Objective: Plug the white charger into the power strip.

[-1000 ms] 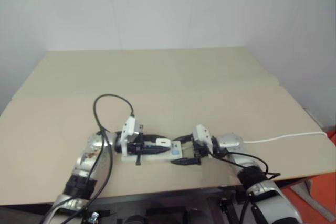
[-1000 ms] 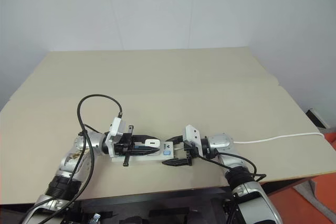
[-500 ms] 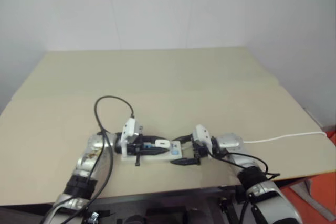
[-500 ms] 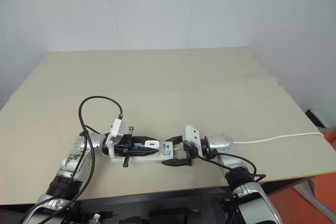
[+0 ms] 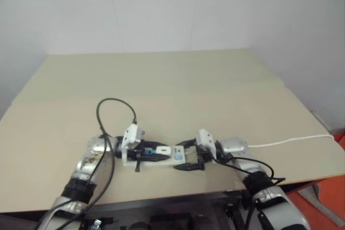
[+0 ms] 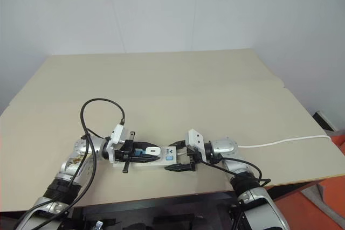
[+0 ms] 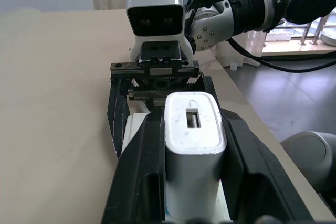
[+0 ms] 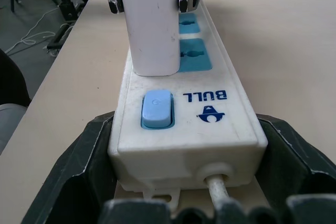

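Lay flat on the beige table (image 6: 178, 79), near its front edge: the power strip (image 8: 186, 114), long and white with blue sockets, a blue switch (image 8: 156, 108) and the word BULL at its cable end. Stood upright on the strip just beyond that switch: the white charger (image 7: 192, 156), seated over the first socket; whether fully pushed home could not be told. Was clamped on the charger's two sides from the strip's far end: the left gripper (image 7: 191, 145), its black fingers (image 7: 137, 171) pressed flat against the plug block. Was closed around the strip's cable end: the right gripper (image 8: 184, 182), one black finger against each long side of the bar. Trailed away from that end across the table toward its right edge: the thin white cable (image 6: 285, 142).
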{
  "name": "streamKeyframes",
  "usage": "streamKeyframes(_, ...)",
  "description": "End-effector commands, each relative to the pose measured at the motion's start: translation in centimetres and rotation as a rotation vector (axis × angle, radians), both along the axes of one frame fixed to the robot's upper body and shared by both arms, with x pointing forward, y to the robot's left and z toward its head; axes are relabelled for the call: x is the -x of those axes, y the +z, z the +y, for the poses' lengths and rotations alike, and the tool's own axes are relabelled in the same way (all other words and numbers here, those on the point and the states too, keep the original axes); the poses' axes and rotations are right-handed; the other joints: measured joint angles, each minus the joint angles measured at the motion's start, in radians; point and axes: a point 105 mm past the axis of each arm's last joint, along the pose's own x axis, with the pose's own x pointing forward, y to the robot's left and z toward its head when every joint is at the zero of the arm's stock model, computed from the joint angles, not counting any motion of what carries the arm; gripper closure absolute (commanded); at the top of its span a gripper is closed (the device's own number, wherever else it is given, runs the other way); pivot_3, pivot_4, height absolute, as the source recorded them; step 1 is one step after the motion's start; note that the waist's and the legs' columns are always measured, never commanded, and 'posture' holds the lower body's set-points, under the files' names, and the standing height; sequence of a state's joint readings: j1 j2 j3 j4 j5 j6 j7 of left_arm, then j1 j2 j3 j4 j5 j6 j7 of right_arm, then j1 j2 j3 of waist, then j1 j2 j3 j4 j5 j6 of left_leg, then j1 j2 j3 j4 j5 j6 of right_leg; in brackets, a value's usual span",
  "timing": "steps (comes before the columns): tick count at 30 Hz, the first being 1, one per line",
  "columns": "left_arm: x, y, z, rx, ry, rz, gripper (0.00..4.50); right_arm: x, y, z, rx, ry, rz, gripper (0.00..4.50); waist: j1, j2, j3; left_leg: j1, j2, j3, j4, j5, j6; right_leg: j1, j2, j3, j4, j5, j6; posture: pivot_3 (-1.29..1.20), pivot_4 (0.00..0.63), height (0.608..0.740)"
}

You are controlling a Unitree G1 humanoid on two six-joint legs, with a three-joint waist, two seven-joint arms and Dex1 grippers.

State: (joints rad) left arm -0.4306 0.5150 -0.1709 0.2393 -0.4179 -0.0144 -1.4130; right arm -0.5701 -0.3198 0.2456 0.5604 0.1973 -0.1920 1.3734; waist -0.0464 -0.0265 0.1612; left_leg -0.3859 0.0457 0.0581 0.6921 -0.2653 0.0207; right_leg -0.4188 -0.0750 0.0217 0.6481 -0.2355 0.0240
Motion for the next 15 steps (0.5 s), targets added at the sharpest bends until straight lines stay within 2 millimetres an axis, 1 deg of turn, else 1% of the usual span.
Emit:
streamKeyframes(1, -0.10, -3.47, 3.14, -0.167, 0.104, 0.134, 3.48, 0.46, -0.54, -0.49, 0.035, 0.023, 0.017, 1.07, 0.000, 0.001, -0.001, 0.000, 0.000, 0.000, 0.000, 0.000, 0.000, 0.000, 0.000, 0.000, 0.000, 0.000, 0.000, 0.00, 0.150, 0.740)
streamKeyframes(8, 0.15, -3.60, 2.87, -0.208, 0.091, 0.159, 3.48, 0.41, -0.55, -0.42, 0.033, 0.020, 0.015, 1.07, 0.000, 0.001, -0.002, 0.001, 0.000, 0.001, -0.001, 0.000, 0.001, 0.000, 0.000, 0.002, 0.000, 0.000, 0.000, 0.00, 0.150, 0.740)
streamKeyframes(10, 0.15, -3.57, 2.85, -0.210, 0.100, 0.171, 2.73, 0.39, -0.54, -0.37, 0.031, 0.019, 0.015, 1.07, -0.003, 0.001, -0.002, 0.001, 0.000, 0.001, -0.001, 0.000, 0.001, 0.000, 0.001, 0.002, 0.000, 0.000, 0.000, 0.00, 0.150, 0.740)
streamKeyframes(12, 0.23, -3.36, 2.74, -0.205, 0.101, 0.183, 2.20, 0.43, -0.55, -0.35, 0.030, 0.019, 0.014, 1.07, 0.000, 0.002, -0.003, 0.003, 0.000, 0.001, -0.003, -0.001, 0.001, -0.001, 0.002, 0.006, 0.000, 0.000, 0.000, 0.00, 0.150, 0.740)
streamKeyframes(15, 0.23, -3.01, 2.56, -0.191, 0.105, 0.187, 1.20, 0.43, -0.53, -0.30, 0.028, 0.020, 0.012, 1.07, 0.005, 0.003, -0.004, 0.004, 0.000, 0.002, -0.004, -0.001, 0.001, 0.000, 0.000, 0.006, -0.001, 0.000, 0.000, 0.00, 0.150, 0.740)
